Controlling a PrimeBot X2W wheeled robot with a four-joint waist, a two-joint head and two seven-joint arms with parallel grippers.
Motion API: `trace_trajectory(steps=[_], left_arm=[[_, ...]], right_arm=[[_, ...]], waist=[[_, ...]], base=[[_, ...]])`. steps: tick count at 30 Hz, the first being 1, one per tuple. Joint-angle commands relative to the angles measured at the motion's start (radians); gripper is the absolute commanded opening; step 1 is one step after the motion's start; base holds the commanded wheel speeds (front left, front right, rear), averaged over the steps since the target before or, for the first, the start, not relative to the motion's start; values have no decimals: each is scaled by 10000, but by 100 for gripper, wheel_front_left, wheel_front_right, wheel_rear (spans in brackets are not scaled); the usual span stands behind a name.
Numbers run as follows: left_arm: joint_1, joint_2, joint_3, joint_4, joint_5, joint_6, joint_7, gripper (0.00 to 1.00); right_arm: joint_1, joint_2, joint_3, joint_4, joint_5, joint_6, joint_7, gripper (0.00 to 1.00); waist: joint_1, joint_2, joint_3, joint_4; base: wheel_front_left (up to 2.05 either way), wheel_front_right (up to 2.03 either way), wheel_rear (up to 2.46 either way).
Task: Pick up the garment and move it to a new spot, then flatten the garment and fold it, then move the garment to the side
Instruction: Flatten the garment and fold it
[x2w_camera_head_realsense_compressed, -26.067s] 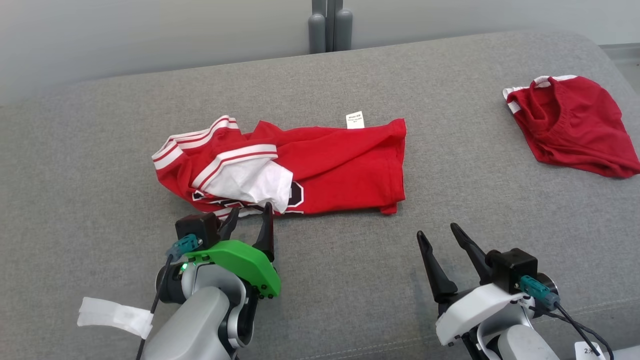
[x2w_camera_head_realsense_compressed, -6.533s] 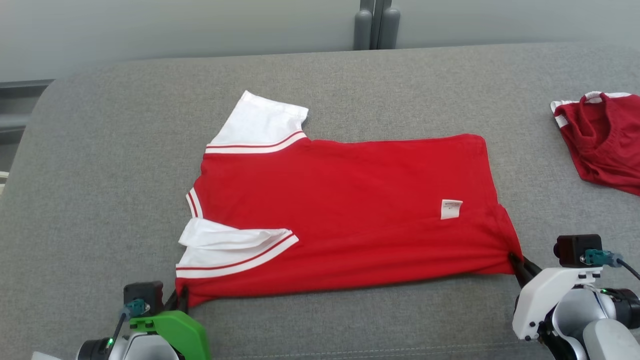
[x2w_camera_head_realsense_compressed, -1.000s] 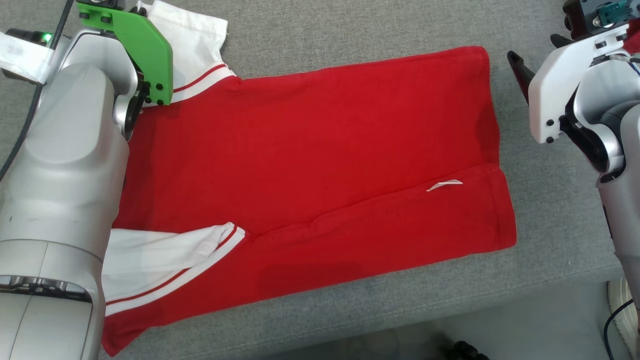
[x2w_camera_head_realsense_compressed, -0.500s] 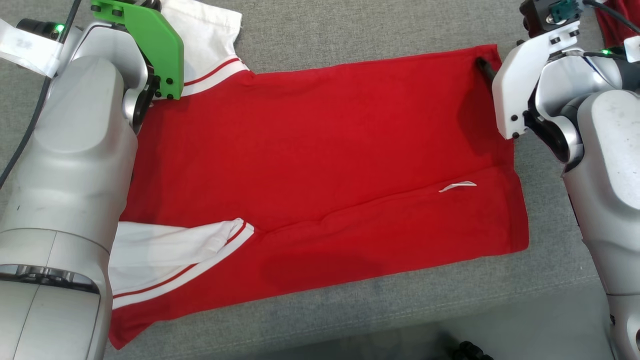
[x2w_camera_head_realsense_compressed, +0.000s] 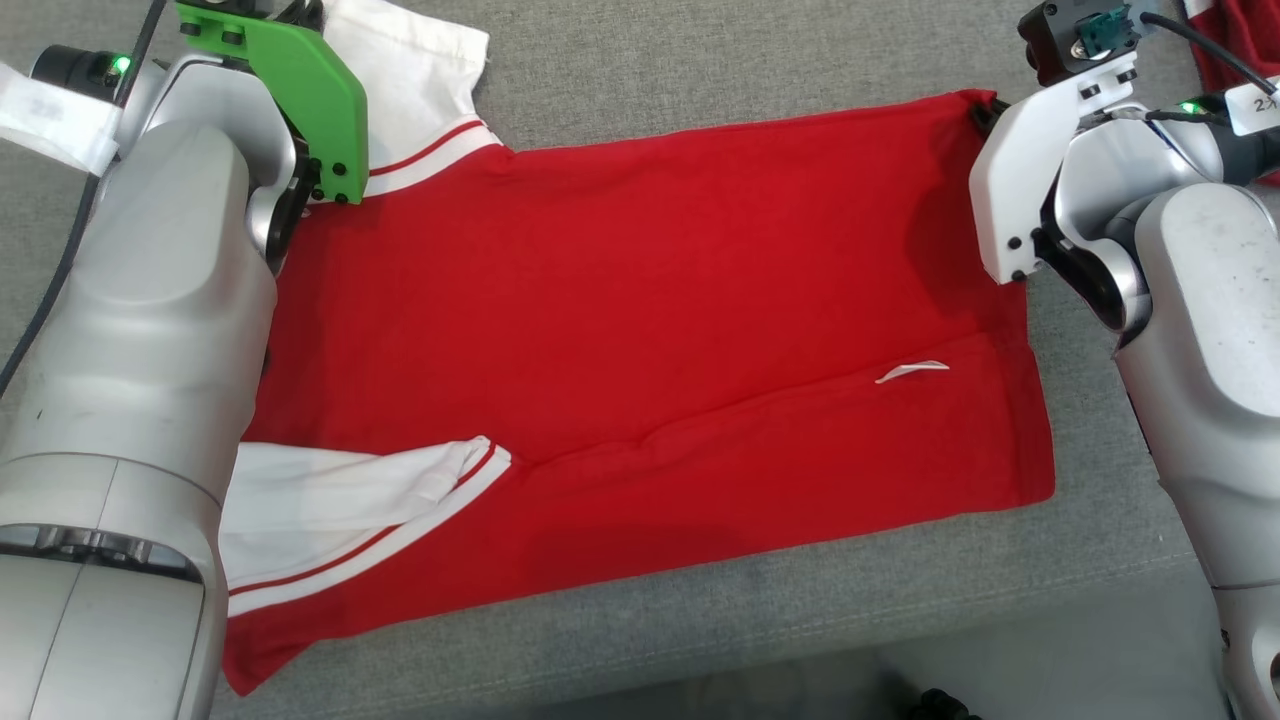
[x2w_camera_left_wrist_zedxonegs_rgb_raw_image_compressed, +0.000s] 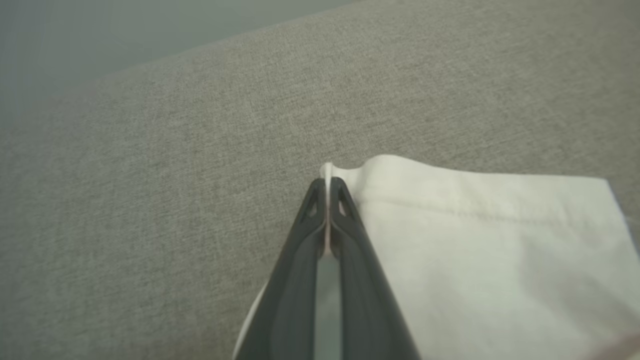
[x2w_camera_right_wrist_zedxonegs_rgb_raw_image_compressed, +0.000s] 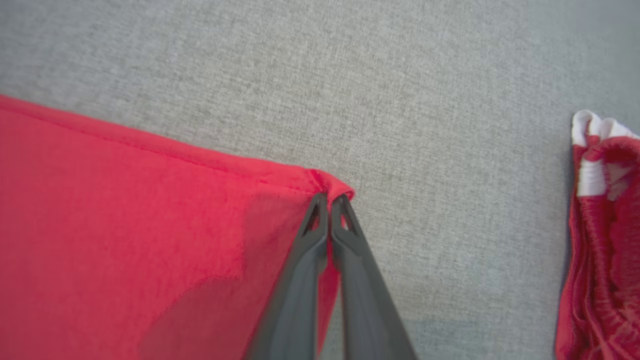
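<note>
The red garment (x2w_camera_head_realsense_compressed: 640, 300) lies spread flat on the grey cushion (x2w_camera_head_realsense_compressed: 700, 60), collar end to the left, hem to the right. Its far white sleeve (x2w_camera_head_realsense_compressed: 420, 60) sits at the top left, and the near white sleeve (x2w_camera_head_realsense_compressed: 340, 500) is folded onto the body. My left gripper (x2w_camera_left_wrist_zedxonegs_rgb_raw_image_compressed: 327, 187), under the green cover (x2w_camera_head_realsense_compressed: 300, 80), is shut on the edge of the far sleeve (x2w_camera_left_wrist_zedxonegs_rgb_raw_image_compressed: 475, 260). My right gripper (x2w_camera_right_wrist_zedxonegs_rgb_raw_image_compressed: 329, 200) is shut on the garment's far hem corner (x2w_camera_right_wrist_zedxonegs_rgb_raw_image_compressed: 325, 185), also seen in the head view (x2w_camera_head_realsense_compressed: 980, 105). A white label (x2w_camera_head_realsense_compressed: 912, 371) sticks up near the hem.
A second red garment (x2w_camera_right_wrist_zedxonegs_rgb_raw_image_compressed: 600, 240) with white trim lies bunched to the right of the right gripper, its corner showing in the head view (x2w_camera_head_realsense_compressed: 1230, 30). The cushion's front edge (x2w_camera_head_realsense_compressed: 800, 620) runs just below the garment, with floor (x2w_camera_head_realsense_compressed: 1050, 670) beyond it.
My right gripper, open beside the hem a second ago, moved in onto the far hem corner and shut on it. The left gripper had already shut on the sleeve.
</note>
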Motion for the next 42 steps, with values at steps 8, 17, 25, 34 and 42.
trace_trajectory(steps=[8, 17, 25, 34, 42], left_arm=[[358, -181, 681, -387, -743, 318, -1938, 0], [1797, -339, 765, -1120, -1135, 132, -3170, 0], [4396, -343, 925, -2885, -1737, 47, -3414, 0], [7542, 37, 917, -6010, -2040, 866, -2526, 0], [9708, 470, 913, -8442, -2324, 1662, -1301, 0]], right_arm=[[451, -272, -388, 70, 401, -17, -1057, 0], [1536, -593, -687, -40, 788, -17, -1953, 0], [2697, -986, -514, -148, 1085, -17, -2553, 0], [3603, -1664, 212, -144, 1115, -17, -3156, 0], [3716, -2621, 1524, -53, 1312, -17, -3223, 0]], waist=[[1, -1, -513, 504], [1, -1, -1557, 1191], [1, -1, -2711, 1609], [1, -1, -3755, 1751], [1, -1, -3969, 1843]], base=[[0, 0, 0], [0, 0, 0], [0, 0, 0], [0, 0, 0], [0, 0, 0]])
